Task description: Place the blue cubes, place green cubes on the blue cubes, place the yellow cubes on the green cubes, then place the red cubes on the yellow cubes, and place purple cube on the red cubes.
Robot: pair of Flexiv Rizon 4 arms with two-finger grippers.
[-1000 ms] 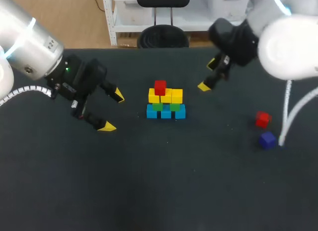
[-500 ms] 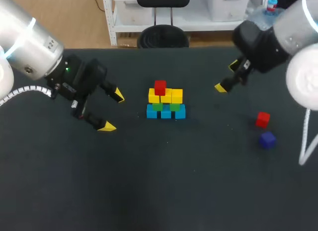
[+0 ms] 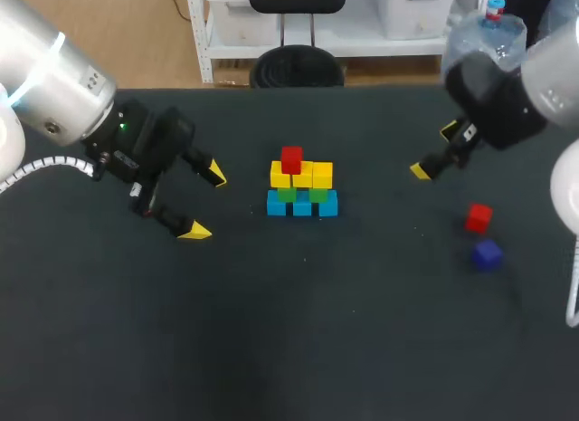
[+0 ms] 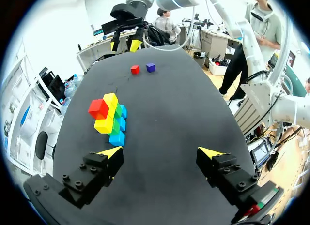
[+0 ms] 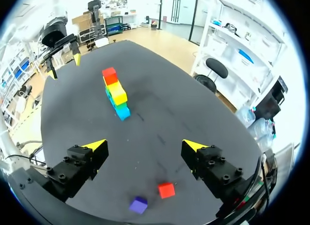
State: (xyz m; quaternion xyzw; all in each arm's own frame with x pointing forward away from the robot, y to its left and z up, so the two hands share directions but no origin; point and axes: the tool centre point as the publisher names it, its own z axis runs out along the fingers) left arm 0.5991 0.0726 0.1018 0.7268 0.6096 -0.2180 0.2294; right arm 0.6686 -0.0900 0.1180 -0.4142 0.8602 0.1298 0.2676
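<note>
The stack [image 3: 302, 187] stands at the centre of the head view: a blue row, green on it, a yellow row above, and the placed red cube [image 3: 291, 158] on top, apparently toward the row's left end, though the angle makes that hard to judge. The loose red cube [image 3: 479, 217] lies on the table right of centre, with the purple cube [image 3: 488, 255] just below it in the frame, near but apart. The right gripper [image 3: 435, 150] hangs spread and empty up-left of the loose red cube, far nearer than the left gripper [image 3: 204, 202], likewise spread and empty left of the stack. The next pick likely falls to the right arm, reaching down-right; a cube offers no long axis to favour.
</note>
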